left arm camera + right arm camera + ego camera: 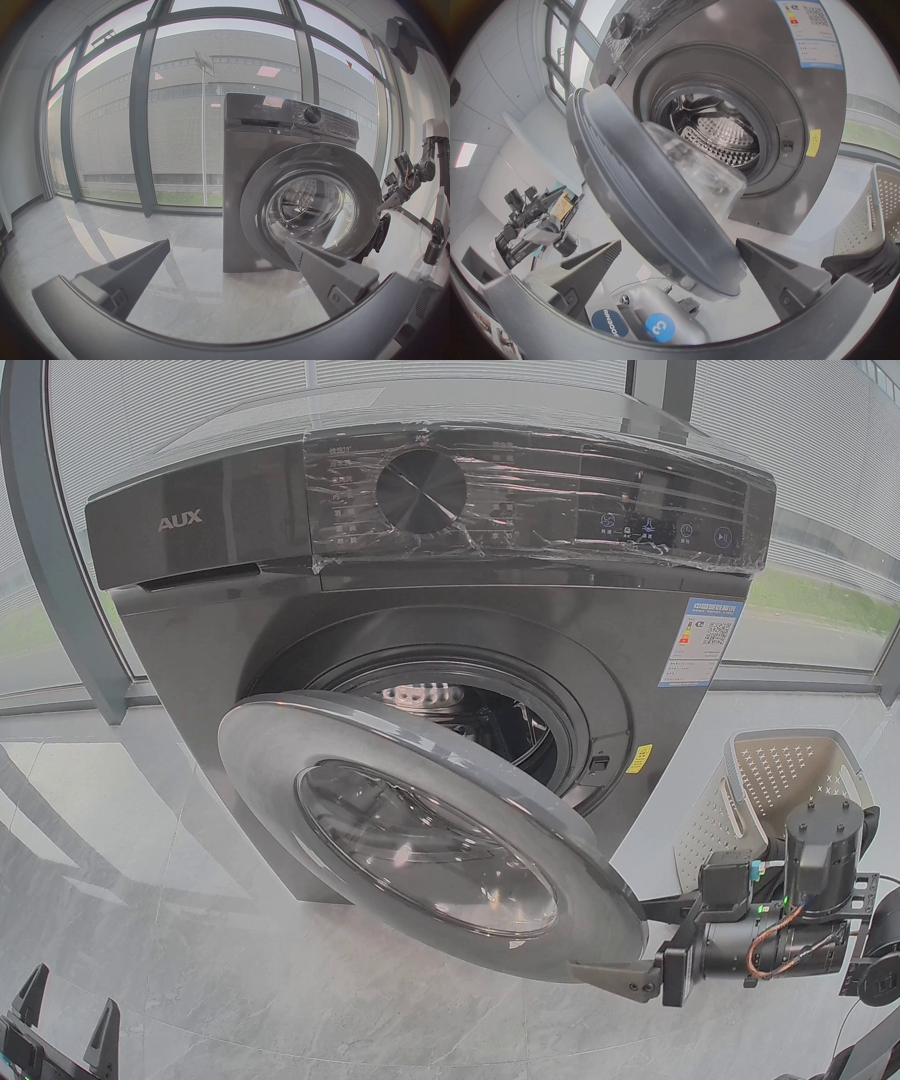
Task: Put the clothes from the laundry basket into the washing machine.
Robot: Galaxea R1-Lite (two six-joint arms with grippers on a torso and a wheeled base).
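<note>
Dark garment (867, 265) draped over the rim of the pale perforated plastic laundry basket (862, 220) — not yet in the drum.

The basket stands on the grey tiled floor (281, 979) just beside the grey front-loading washing machine (234, 632), to the robot's right. The machine's round glass-windowed door (422, 829) hangs part-open. The right gripper (677, 244) has its jaws spread either side of the door's free rim — whether they touch it cannot be told. The left gripper (75, 988) sits low, well apart from the machine, jaws spread.
</note>
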